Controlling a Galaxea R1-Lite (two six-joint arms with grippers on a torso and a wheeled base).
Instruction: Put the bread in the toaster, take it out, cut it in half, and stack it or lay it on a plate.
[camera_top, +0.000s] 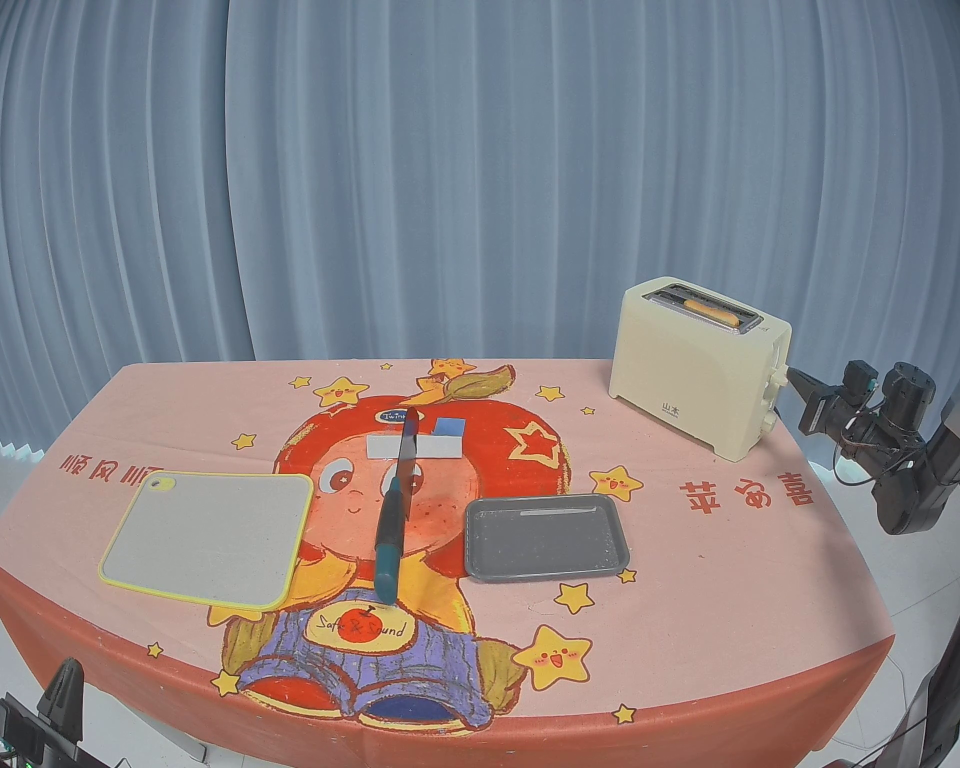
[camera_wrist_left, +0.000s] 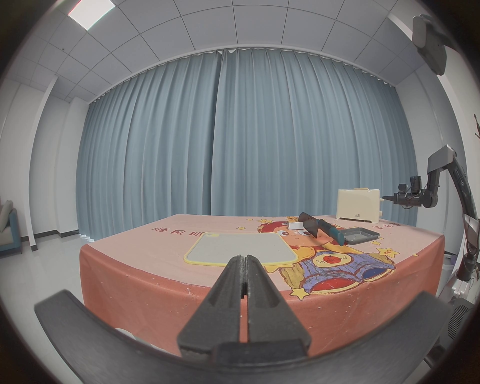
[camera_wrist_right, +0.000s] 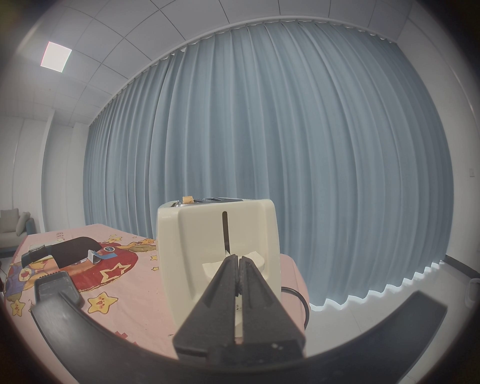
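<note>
A cream toaster stands at the table's far right, and a slice of bread sits low in its top slot. My right gripper is shut, its tips against the toaster's end face by the lever. In the right wrist view the right gripper points straight at the toaster, with the bread peeking over the top. My left gripper is shut on nothing, held low off the table's front left corner. A teal-handled knife lies mid-table beside a grey plate.
A grey cutting board with a yellow rim lies at the front left of the table. The knife's blade rests on a small white and blue holder. A black cord runs from the toaster's base. A blue curtain hangs behind the table.
</note>
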